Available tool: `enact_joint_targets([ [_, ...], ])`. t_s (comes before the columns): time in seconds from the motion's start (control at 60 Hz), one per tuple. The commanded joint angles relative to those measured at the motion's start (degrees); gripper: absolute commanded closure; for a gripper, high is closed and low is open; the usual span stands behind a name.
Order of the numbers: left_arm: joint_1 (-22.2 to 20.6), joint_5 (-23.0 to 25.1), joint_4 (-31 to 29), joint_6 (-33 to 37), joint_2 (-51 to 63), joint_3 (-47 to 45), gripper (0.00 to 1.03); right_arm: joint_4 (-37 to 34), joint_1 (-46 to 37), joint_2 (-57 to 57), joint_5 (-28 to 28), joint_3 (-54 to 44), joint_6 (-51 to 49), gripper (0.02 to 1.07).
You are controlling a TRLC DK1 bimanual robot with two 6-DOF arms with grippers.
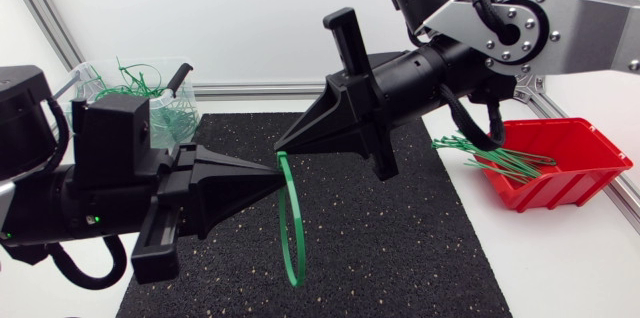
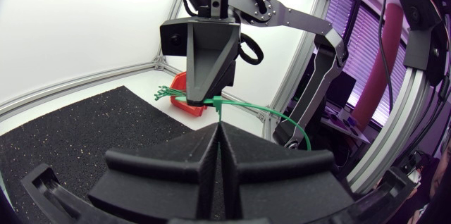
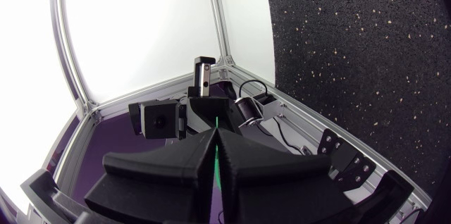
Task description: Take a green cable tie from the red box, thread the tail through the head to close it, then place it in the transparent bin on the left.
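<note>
A green cable tie (image 1: 291, 228) hangs as a loop above the black mat, between my two grippers. In the head view my left gripper (image 1: 272, 170) comes in from the left, shut on the tie's upper end. Just above it, my right gripper (image 1: 282, 148) points down and left, also shut on the tie. The left wrist view shows the left gripper (image 2: 218, 129) pinching the tie (image 2: 289, 120), with the right gripper (image 2: 206, 102) right ahead. A green strip (image 3: 216, 160) runs between the closed fingers of the right gripper (image 3: 215, 134). The red box (image 1: 565, 173) holds several green ties at the right.
The transparent bin (image 1: 95, 76) stands at the back left behind my left arm, with green ties in it. A black foam mat (image 1: 400, 248) covers the middle of the table. Loose ties (image 1: 480, 150) stick out over the red box's left rim.
</note>
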Motion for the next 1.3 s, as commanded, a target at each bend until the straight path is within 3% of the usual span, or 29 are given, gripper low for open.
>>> enact_joint_targets([
  [0.0, -0.73, 0.45, -0.13, 1.27, -0.68, 1.09, 1.0, 0.58, 0.38, -0.66, 0.31, -0.07, 0.17, 1.01],
  [0.283, -5.57, -0.61, -2.42, 0.83, -3.23, 2.85, 1.0, 1.46, 0.38, 4.61, 1.37, 2.04, 0.43, 1.01],
  [0.483, -5.66, -0.61, -3.74, 0.13, -4.28, 3.64, 1.0, 2.07, 0.46, 5.58, 1.63, 1.07, 0.43, 1.01],
  [0.717, -4.86, -0.61, -4.35, 0.04, -4.46, 3.91, 1.0, 1.9, 0.46, 5.58, 2.33, 0.37, 0.43, 1.01],
  [0.9, -0.47, -0.43, -8.22, -0.49, -1.12, 6.02, 1.0, 1.02, 0.73, 1.63, 2.33, 0.72, 0.61, 1.0],
  [0.917, 0.06, -0.34, -8.75, -0.84, -0.5, 6.45, 1.0, 0.84, 0.64, 1.36, 2.33, 0.72, 0.61, 0.98],
  [0.983, 1.55, -0.08, -12.7, -1.1, 0.99, 8.21, 1.0, -0.92, 0.46, 0.04, 0.49, 1.34, -0.1, 0.65],
  [1.017, 2.17, -0.08, -12.88, -2.16, 1.61, 8.65, 1.0, -1.0, 0.55, -0.31, 0.49, 1.34, -0.36, 0.54],
  [1.15, 3.84, -0.34, -16.3, -2.95, 3.19, 10.59, 1.0, -0.74, -0.59, -1.01, 1.19, 1.34, -1.68, 0.41],
  [1.283, 5.95, -2.45, -20.08, -2.6, 4.33, 12.34, 1.0, -6.36, -1.82, -0.92, 10.51, 2.83, -7.74, 0.41],
])
